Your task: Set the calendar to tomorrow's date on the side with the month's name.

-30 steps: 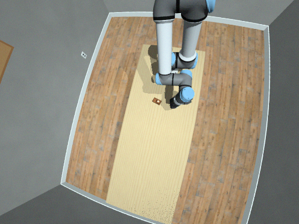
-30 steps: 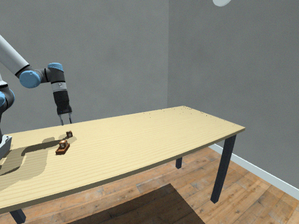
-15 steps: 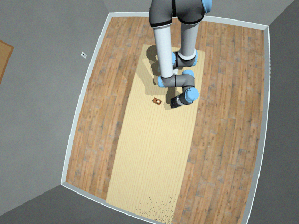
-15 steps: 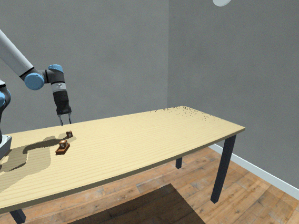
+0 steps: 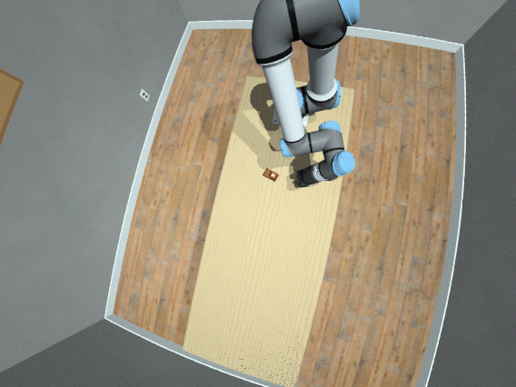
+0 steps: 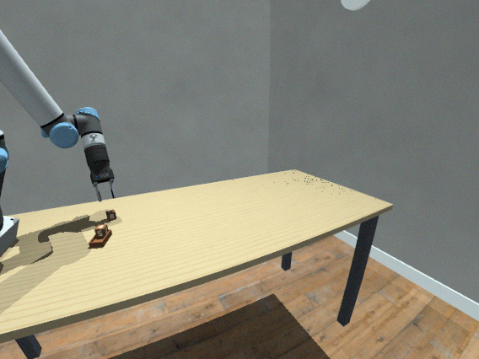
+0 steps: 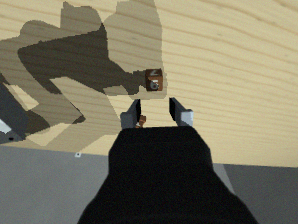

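So the pale wood table [image 5: 259,254] [image 6: 202,227] [image 7: 235,60] sits on plank flooring [image 5: 391,254] [image 6: 396,303] between grey walls. Tray [image 5: 266,175] [image 6: 97,243] with one cube [image 5: 272,175] [image 6: 101,230] is on it, other cube [image 6: 110,215] [image 7: 154,80] nearby on the tabletop, gripper [image 5: 296,183] [image 6: 106,199] [image 7: 154,105] spread, nothing pinched.

The grey, blue-capped robot wrist [image 5: 343,163] [image 6: 88,124] has swung to the R in top view, w/ the blk two-finger gripper [image 5: 295,183] [image 6: 106,199] [image 7: 154,105] tilted more. Arm's dark shadow [image 5: 254,136] [image 6: 67,227] [image 7: 65,57] shifted too.
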Robot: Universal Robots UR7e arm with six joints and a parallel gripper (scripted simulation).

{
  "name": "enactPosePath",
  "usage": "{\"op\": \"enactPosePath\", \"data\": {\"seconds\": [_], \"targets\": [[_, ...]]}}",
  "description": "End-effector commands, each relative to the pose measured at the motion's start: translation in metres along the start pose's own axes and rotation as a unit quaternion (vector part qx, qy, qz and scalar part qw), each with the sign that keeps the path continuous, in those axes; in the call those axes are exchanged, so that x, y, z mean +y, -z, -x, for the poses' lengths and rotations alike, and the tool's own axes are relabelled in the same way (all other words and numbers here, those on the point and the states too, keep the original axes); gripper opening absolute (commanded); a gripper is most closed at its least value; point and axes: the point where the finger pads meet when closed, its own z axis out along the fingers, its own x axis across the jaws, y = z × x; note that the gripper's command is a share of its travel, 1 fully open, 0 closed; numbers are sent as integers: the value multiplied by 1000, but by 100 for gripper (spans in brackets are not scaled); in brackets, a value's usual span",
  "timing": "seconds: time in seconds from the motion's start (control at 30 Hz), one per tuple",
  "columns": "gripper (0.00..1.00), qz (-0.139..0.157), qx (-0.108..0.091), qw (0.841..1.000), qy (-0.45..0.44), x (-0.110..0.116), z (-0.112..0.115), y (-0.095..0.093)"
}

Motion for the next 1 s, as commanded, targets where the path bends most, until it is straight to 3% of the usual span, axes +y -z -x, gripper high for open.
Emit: {"op": "enactPosePath", "data": {"seconds": [0.0,0.3,0.63,0.8,0.97], "targets": [[87,11,1,1000,-1,0,-1,1],[87,23,-3,1000,-2,0,1,0],[87,80,-12,997,-4,-1,3,-2],[87,118,-6,993,-3,-2,2,-1],[87,139,0,990,-2,-3,0,0]]}}
